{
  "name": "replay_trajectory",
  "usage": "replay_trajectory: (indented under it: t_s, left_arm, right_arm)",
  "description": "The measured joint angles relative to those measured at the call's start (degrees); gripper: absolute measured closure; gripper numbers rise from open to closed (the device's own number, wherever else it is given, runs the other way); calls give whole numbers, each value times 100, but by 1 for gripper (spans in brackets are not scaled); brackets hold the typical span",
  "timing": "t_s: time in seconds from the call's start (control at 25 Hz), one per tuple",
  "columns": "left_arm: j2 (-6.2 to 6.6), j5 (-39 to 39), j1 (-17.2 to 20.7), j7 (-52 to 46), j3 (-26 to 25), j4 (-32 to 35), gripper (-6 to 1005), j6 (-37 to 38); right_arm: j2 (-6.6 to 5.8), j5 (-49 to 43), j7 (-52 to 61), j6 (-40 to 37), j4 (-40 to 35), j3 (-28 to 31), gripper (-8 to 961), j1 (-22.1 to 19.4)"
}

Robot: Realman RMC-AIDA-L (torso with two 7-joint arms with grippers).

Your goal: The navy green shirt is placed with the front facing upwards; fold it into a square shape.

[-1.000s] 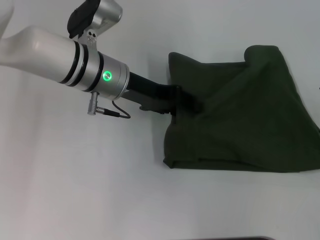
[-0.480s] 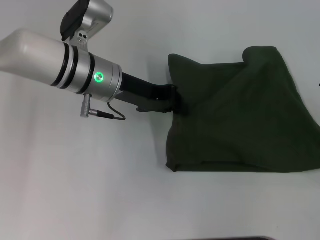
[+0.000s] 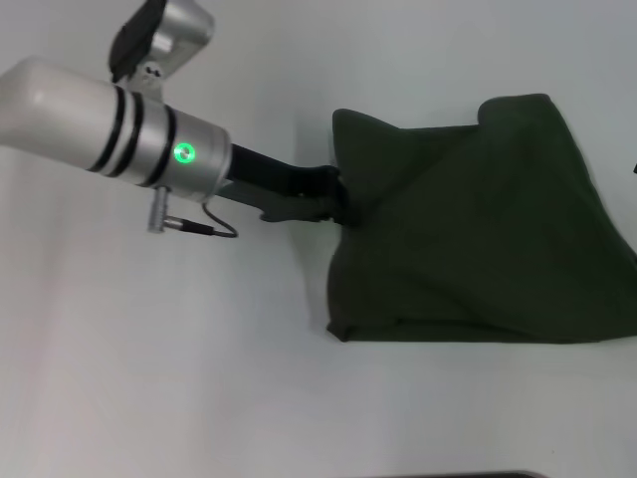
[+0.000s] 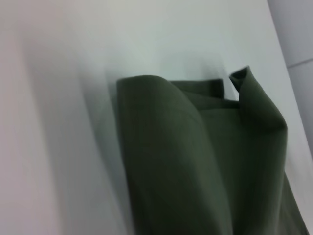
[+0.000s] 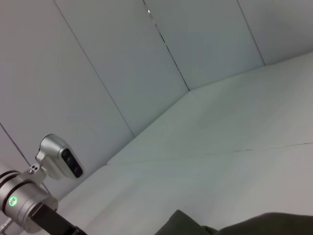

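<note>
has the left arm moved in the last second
Yes. In the head view the left arm has drawn back slightly leftward; its gripper still sits at the shirt's left edge.

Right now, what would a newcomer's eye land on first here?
The navy green shirt, bunched into a rough fold with its plain side up, lies at the right of the white table. The left gripper reaches in from the left to the shirt's left edge. The right gripper is out of sight.

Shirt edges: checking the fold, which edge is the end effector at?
The shirt's left edge, by the left end effector; the other edges lie untouched.
</note>
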Motion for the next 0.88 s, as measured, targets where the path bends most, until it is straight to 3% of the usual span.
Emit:
replay_trajectory:
  t_s: [0.56, 0.88]
  left_arm:
    - [508, 51, 688, -142, -512, 381, 989, 466]
    - [716, 75, 969, -149, -756, 470, 984, 621]
  right_arm:
    - [13, 0, 38, 1, 0, 53, 187, 68]
    - [10, -1, 39, 19, 0, 72, 187, 49]
